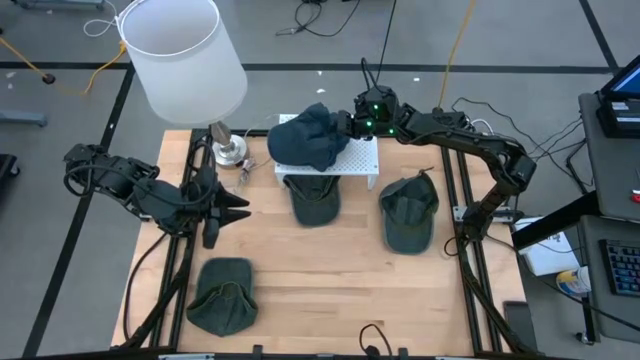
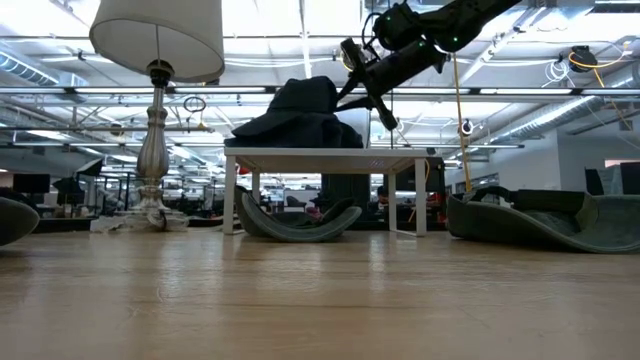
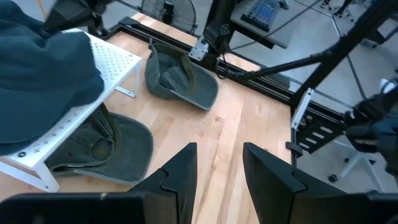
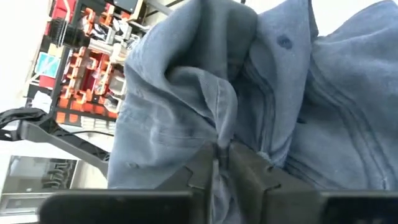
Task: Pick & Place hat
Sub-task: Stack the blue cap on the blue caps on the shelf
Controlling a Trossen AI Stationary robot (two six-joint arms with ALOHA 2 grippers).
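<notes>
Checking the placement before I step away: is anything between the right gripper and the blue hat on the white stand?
Nothing visible. The right gripper is at the blue hat, its fingers pinching a fold of the fabric. The hat lies on the white stand. The left gripper waits apart, over the table.

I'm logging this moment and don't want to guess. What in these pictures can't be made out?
- Green hat under the white stand: the stand covers the back of it from above.
- Right gripper: right wrist view shows blue fabric pinched at its tips, but whether it is letting go is unclear.
- Front-left green hat: cut off at the low view's edge.
- Lamp stem: shade hides the top of it from above.
</notes>
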